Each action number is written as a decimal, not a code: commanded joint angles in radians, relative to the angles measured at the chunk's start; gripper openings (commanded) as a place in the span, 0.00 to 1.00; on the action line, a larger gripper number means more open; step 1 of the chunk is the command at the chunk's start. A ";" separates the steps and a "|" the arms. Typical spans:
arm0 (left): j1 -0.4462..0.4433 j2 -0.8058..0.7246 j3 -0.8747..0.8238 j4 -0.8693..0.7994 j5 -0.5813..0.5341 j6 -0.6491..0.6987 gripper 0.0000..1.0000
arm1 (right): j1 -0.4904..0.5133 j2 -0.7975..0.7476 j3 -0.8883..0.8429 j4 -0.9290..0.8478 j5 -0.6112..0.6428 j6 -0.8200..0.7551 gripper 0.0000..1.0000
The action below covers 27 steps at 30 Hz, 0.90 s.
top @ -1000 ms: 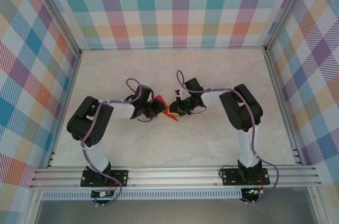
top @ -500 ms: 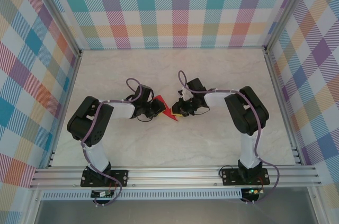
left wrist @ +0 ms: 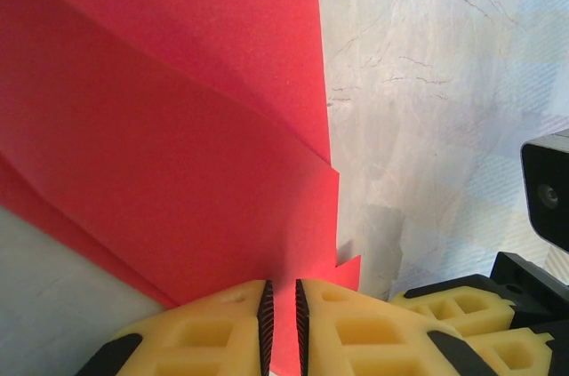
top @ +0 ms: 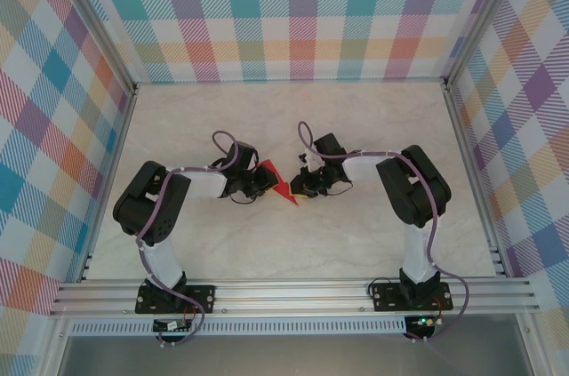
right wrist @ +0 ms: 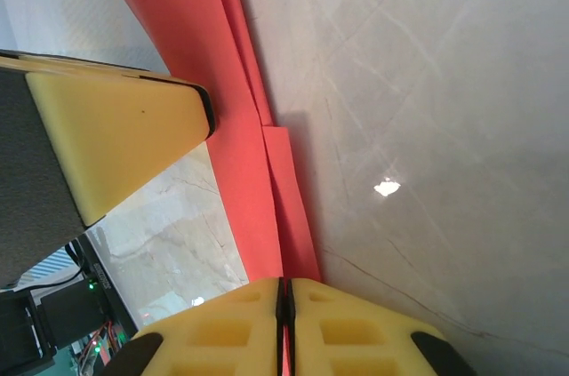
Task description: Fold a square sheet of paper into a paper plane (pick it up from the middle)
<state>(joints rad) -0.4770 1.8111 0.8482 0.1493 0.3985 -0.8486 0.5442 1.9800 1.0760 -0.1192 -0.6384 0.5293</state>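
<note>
Paper [left wrist: 178,172] under L gripper [left wrist: 283,292], in R gripper [right wrist: 284,292]

OVERHEAD AND WRIST VIEWS: The top camera looked down from above and behind the two arm bases [top: 175,296], standing well back and taking in the whole marbled table [top: 373,118] between checked walls [top: 284,12]. The left wrist camera sat close over the left gripper [left wrist: 283,305], facing along its yellow fingers [left wrist: 204,332] across the folded red paper [left wrist: 160,127] to the tabletop. The right wrist camera looked just as closely past the right gripper [right wrist: 283,300] along the same paper. Each wrist view caught part of the other arm: a yellow finger at the left of the right wrist view and, apparently, fingers and a lens [left wrist: 547,196] at the right of the left one. All three views shared the paper at mid-table.
</note>
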 commanded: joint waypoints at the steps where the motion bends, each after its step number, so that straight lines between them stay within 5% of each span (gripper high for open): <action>1: -0.003 0.040 0.000 -0.086 -0.055 0.002 0.18 | 0.007 0.008 -0.002 -0.052 0.018 -0.034 0.09; 27: -0.024 -0.073 -0.048 0.053 0.123 -0.038 0.24 | 0.013 0.023 0.018 -0.078 0.062 -0.032 0.07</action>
<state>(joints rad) -0.4812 1.7802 0.8200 0.1864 0.5007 -0.8749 0.5480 1.9800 1.0828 -0.1589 -0.6083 0.5114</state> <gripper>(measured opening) 0.244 0.070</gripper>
